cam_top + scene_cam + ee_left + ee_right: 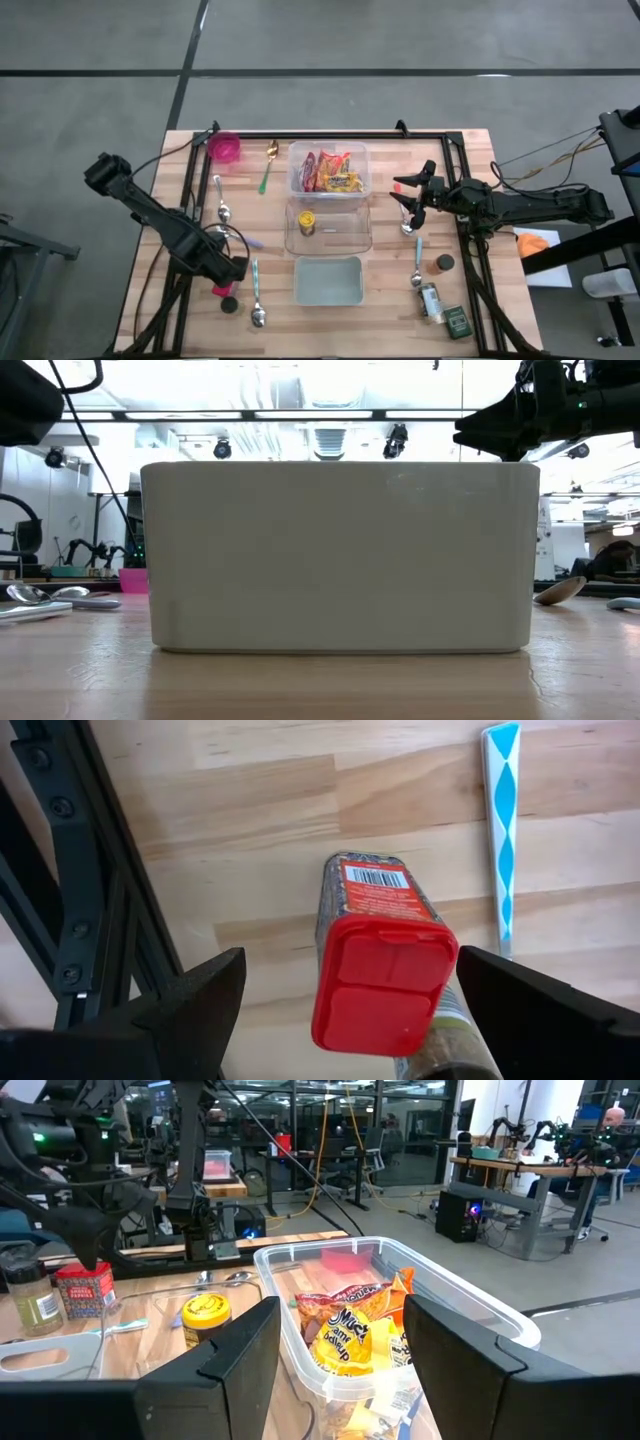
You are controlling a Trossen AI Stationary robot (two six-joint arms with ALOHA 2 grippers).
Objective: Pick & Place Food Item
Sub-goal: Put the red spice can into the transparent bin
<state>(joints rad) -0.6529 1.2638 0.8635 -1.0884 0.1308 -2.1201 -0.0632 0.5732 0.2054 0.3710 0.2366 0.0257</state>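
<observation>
The light wooden table (330,320) stood on a grey floor, ringed by a black metal frame (455,150), and I saw a bright workshop beyond it in the low view.

At the table's centre I had three containers in a row: a clear plastic bin (328,170) filled with bright snack packets (352,1342), a second clear bin (330,228) holding a yellow-lidded jar (307,221), and an empty pale green rectangular tub (328,281), which filled the low view.

My left gripper (345,1010) pointed straight down near the table's left front corner, its jaws spread wide and holding nothing. Directly beneath it stood the red-capped spice bottle (385,970), upright on the wood, framed between the two dark fingers (190,1005) but apart from both. A spoon with a blue and white patterned handle (502,830) lay just beside the bottle.

My right gripper (408,192) hung level beside the snack bin's right wall, jaws partly open and empty, aimed across the packets.

Scattered items that I noted:
- a magenta plastic cup (225,148) near the far left corner
- a green-handled spoon (268,168) beside the snack bin
- a small green tin (458,321) and a glass jar (430,301) at the right front corner
</observation>
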